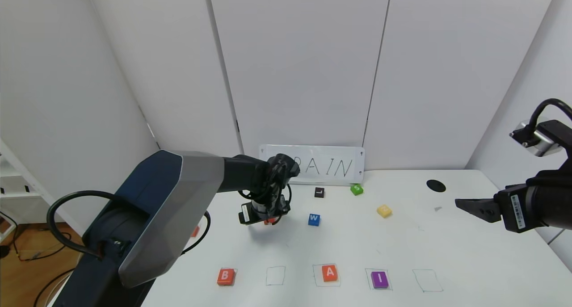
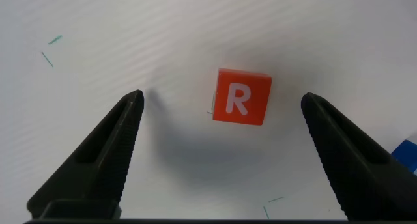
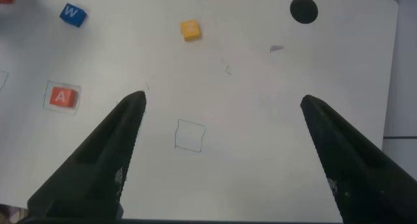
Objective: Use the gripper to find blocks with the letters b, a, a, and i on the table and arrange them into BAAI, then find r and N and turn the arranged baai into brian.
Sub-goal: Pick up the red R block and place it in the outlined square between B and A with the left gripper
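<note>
My left gripper (image 1: 267,217) hangs open over the orange-red R block (image 2: 241,97), which lies on the white table (image 1: 447,253) between and just beyond the open fingertips (image 2: 133,103), untouched. In the head view only an orange edge of the R block (image 1: 269,221) shows under the gripper. In the front row lie the B block (image 1: 225,276), an A block (image 1: 330,273) and the purple I block (image 1: 380,279). An orange block (image 1: 195,231) is mostly hidden behind my left arm. The yellow N block (image 1: 384,211) lies mid-table. My right gripper (image 1: 464,205) hovers open and empty at the right.
Empty drawn squares lie between B and A (image 1: 275,275) and right of I (image 1: 428,280). A blue W block (image 1: 314,219), black L block (image 1: 319,192) and green S block (image 1: 356,190) lie behind. A lettered sign (image 1: 326,166) leans on the wall. A black hole (image 1: 435,186) is at far right.
</note>
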